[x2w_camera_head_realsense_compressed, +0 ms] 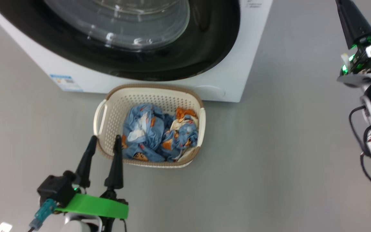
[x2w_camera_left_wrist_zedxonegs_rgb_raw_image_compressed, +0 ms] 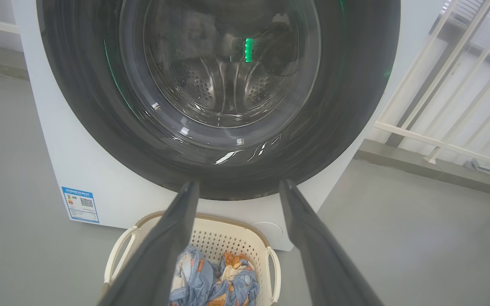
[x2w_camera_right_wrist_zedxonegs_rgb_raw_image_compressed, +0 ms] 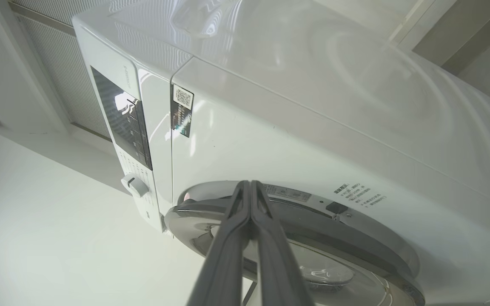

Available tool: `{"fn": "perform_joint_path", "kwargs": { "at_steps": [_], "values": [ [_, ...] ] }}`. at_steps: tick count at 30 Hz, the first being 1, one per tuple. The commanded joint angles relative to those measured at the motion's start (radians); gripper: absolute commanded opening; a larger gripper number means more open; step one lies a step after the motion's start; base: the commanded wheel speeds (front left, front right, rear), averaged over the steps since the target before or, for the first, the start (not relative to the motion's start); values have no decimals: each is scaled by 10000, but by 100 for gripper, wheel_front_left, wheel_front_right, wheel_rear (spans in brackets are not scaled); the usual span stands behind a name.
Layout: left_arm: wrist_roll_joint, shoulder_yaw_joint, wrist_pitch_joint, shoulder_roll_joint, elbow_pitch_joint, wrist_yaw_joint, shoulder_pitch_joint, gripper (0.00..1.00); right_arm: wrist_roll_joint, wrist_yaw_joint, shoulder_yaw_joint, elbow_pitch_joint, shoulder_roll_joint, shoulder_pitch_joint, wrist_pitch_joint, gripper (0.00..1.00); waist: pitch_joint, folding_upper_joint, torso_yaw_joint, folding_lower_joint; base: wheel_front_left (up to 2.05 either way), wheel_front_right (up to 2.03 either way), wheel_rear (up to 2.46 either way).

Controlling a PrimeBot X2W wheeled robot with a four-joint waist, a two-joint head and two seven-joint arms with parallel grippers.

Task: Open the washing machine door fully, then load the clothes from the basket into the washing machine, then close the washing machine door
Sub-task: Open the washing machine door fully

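Note:
The washing machine stands at the top of the head view, and its door with the black rim and glass bowl faces me. The basket sits on the floor in front of it, holding the crumpled blue clothes. My left gripper is open, with its tips over the basket's near left rim and nothing between them. The left wrist view has the left gripper, the door, basket and clothes. My right gripper is shut and empty, its tips in the air to the right of the door.
A blue label sticker marks the machine's lower left front. A control panel with a knob shows in the right wrist view. A white railing stands to the machine's right. Grey floor spreads right of the basket.

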Motion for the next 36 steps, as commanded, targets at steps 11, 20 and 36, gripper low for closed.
{"fn": "perform_joint_path", "kwargs": {
  "at_steps": [11, 20, 36],
  "values": [
    [-345, -409, -65, -171, -543, 4, -1109, 100, 622, 58, 31, 910, -662, -1968, 3210, 0, 1924, 0, 1343, -2, 0, 0, 0],
    [-517, -672, -65, -213, -612, 4, -1534, 100, 631, 58, 52, 1382, -562, -3186, 4395, 0, 2656, 0, 1583, -2, 0, 0, 0],
    [-1005, -1017, -65, -220, -681, 4, -1957, 100, 19, 58, 295, 1902, -334, -4326, 5123, 0, 3234, 0, 1908, -2, 0, 0, 0]
  ]
}}
